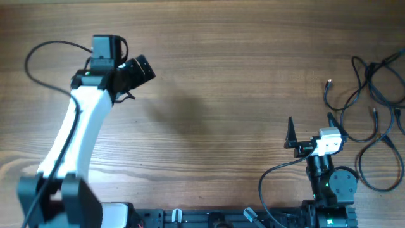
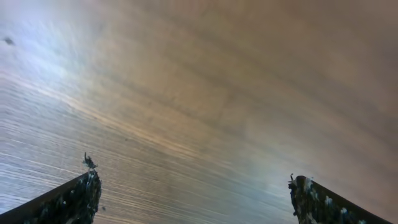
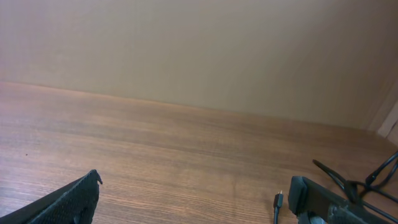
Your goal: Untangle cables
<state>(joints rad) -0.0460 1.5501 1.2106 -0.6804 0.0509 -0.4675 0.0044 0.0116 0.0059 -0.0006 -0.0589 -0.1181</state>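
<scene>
Cables (image 1: pixel 378 95) lie loose on the worktop (image 1: pixel 221 76), to the right of the right pincer (image 1: pixel 310 121) and partly ahead of it. They are spread as separate strands and open loops rather than one tight knot. The right pincer has its fingers wide apart and grips nothing. The nearest strand curves just beside its right finger, and the overhead view does not show whether the two touch.

In the right wrist view only the two fingertips show, at the bottom edge. A small plug (image 3: pixel 278 200) sits just inside the right one. More strands lie beyond that fingertip, cut off by the right edge of the picture. Ahead of this pincer and to its left, bare wood runs to a plain wall (image 3: pixel 186 43).

From overhead the cables also run off the right edge, so their full spread is hidden.

The left pincer (image 2: pixel 193 186) is well apart from the cables, far to the left of the right pincer. Its fingers are spread wide over bare wood and hold nothing. From overhead they are hidden under the wrist. The left wrist view is smeared and shows little beyond wood grain.
</scene>
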